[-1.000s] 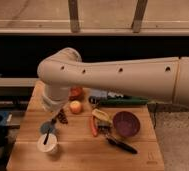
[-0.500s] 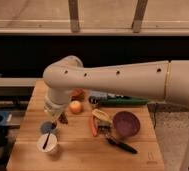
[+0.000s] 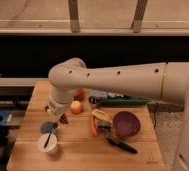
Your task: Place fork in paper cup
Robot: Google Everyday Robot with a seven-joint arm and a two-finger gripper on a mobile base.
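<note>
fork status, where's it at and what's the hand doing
Hand shut, just above blue-grey cup. Fork held in hand over paper cup. Nothing blocking.

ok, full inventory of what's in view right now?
table: one, light wood, centre
paper cup: one, off-white, table's front left
fork: one, thin, dark-looking, held by gripper over paper cup
small cup: one, blue-grey, behind paper cup
fruit: one, orange-yellow, mid table
food pieces: two, yellow and orange, left of bowl
bowl: one, purple, right
utensil: one, black-handled, before bowl
long item: one, green, back right
arm: one, cream, reaching from right
gripper: one, shut, above small cup
</note>
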